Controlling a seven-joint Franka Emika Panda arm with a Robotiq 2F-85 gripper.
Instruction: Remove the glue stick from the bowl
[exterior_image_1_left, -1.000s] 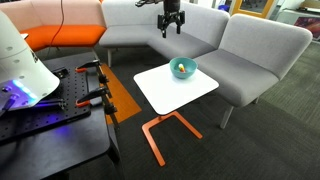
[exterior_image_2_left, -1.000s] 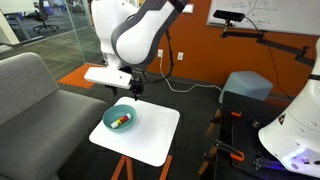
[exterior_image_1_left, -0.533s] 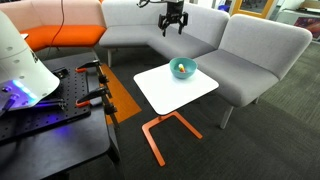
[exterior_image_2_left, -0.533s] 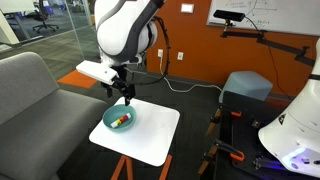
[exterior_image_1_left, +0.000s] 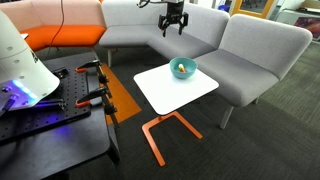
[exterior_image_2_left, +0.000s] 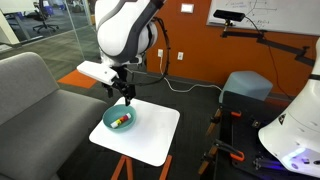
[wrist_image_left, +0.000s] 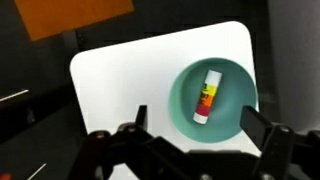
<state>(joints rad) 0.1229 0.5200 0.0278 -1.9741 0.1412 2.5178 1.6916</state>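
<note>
Open air is seen between the raised gripper (exterior_image_2_left: 124, 96), its jaws spread wide, and the bowl (exterior_image_2_left: 109, 121) below it. The bowl's mouth is uncovered; only its low rim surrounds the glue stick (wrist_image_left: 207, 97) lying inside. The surrounding white tabletop (wrist_image_left: 120, 80) is left bare. A grey sofa (exterior_image_1_left: 255, 45) is set near the table.

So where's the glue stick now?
In the wrist view, the glue stick lies inside the bowl, near the right edge of the table.
</note>
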